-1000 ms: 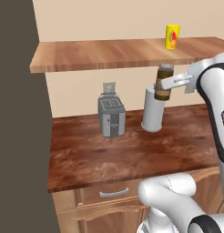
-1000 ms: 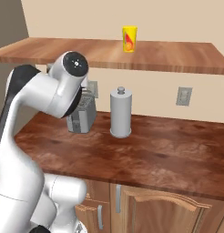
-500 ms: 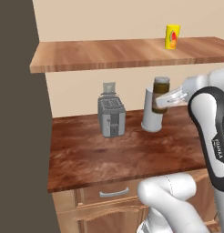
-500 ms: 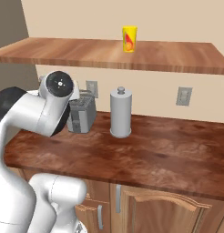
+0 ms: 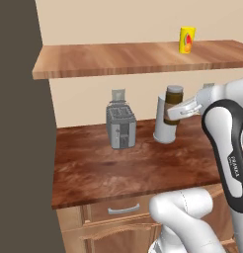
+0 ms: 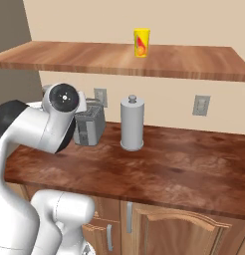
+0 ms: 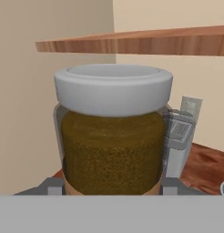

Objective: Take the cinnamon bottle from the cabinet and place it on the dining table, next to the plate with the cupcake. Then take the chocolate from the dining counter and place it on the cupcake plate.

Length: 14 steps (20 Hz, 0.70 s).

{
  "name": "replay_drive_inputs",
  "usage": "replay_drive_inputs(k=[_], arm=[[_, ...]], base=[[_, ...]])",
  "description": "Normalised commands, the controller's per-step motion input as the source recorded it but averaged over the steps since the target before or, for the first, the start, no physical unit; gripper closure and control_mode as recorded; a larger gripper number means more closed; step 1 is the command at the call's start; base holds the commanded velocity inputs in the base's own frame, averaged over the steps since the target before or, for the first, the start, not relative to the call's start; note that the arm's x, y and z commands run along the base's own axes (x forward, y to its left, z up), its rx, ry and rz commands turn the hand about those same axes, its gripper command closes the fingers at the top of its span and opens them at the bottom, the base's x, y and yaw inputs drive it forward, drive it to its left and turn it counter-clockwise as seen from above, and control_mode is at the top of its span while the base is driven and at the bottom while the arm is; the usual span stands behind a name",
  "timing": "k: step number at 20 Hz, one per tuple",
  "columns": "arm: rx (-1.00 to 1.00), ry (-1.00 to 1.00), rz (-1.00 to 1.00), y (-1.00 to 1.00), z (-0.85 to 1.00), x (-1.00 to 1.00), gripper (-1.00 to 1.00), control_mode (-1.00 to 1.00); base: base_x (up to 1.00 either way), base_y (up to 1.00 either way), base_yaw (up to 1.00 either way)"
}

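Glossy white rounded arm (image 5: 223, 143), dark joint bands, small lettering

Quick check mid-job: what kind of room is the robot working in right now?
Most likely a home kitchen: a dark reddish-brown wooden worktop over light wood cupboards, a grey metal toaster by a wall socket, and a white paper-towel roll.

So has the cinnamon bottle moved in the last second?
Yes. In the left base view the cinnamon bottle, held in the gripper, has dropped from just under the cabinet shelf board to lower down, level with the paper towel holder.
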Motion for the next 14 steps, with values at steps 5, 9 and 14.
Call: replay_drive_inputs(k=[5, 9, 14], arm=[[0.00, 0.00, 0.00, 0.00, 0.00, 0.00, 1.00, -1.00], [0.00, 0.00, 0.00, 0.00, 0.00, 0.00, 1.00, 1.00], [0.00, 0.00, 0.00, 0.00, 0.00, 0.00, 1.00, 1.00]], base=[[0.00, 0.00, 0.00], [0.00, 0.00, 0.00], [0.00, 0.00, 0.00]])
